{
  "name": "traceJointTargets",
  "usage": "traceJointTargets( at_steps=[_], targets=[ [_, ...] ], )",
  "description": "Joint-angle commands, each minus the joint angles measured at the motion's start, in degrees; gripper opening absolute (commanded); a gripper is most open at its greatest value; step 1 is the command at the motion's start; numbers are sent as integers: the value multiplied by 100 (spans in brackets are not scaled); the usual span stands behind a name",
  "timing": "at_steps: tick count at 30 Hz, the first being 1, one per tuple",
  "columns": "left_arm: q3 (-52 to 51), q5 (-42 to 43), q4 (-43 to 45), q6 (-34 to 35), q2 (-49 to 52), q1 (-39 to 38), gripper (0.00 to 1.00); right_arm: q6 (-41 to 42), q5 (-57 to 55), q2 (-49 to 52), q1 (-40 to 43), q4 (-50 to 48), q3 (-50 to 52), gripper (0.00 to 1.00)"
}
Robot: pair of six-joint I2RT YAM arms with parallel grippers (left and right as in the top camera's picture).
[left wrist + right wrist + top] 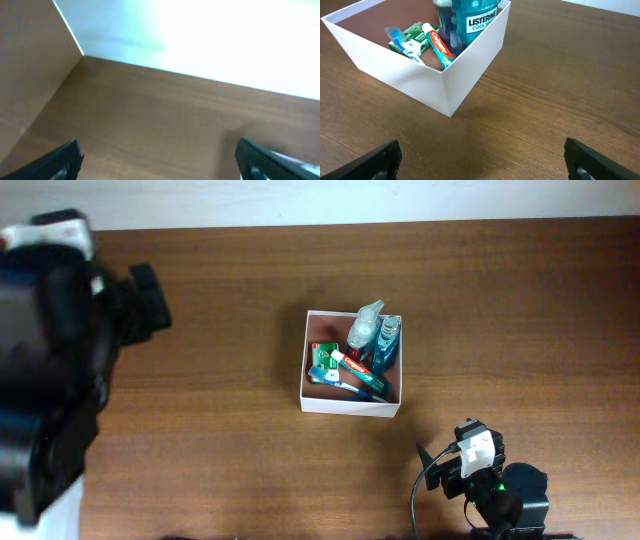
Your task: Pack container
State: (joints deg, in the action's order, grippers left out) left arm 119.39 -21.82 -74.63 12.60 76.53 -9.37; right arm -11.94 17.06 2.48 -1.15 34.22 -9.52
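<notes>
The container [350, 408] sits a little right of the middle of the brown wooden desk [220, 300]. It is a square, shallow box with thin white walls and a pinkish-brown floor. Its load crowds the one o'clock corner in the overhead view: a blue Listerine bottle [475, 20] and a clear bottle [365, 328] standing upright, with a Colgate tube [438, 45], a toothbrush [402, 42] and a green carton [415, 35] lying slantwise beside them.

The right arm [480, 470] is folded low at about five o'clock from the box, well apart from it. The right fingers [380, 162] are spread wide and point at its near corner. The left arm [60, 350] looms large and blurred at the nine o'clock edge, raised toward the camera. The left fingers [55, 165] are likewise wide apart, over bare wood.
</notes>
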Motion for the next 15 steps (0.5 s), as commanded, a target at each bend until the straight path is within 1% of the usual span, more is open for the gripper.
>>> traceJointTargets(
  at_steps=[1,3,4,7,10,15],
  targets=[
    [-1971,1510,1580,-638,-1207,577,99,63,70,-68,52,-17,35,99],
    [-3134,2092,2500,-977,-1871,868,99,61,70,-68,52,-17,35,99],
    [-3659,2247,2863,-1058,-2173,984,99,61,70,-68,52,-17,35,99],
    [-5128,2310,3613,-1099,-3021,1228,99,61,70,-68,52,-17,35,99],
    [-6408,2262,4004,-1097,-3801,1379,99,61,70,-68,52,-17,35,99],
    [-8282,2048,4339,-1099,-5104,1456,99,61,70,-68,52,-17,35,99]
  ],
)
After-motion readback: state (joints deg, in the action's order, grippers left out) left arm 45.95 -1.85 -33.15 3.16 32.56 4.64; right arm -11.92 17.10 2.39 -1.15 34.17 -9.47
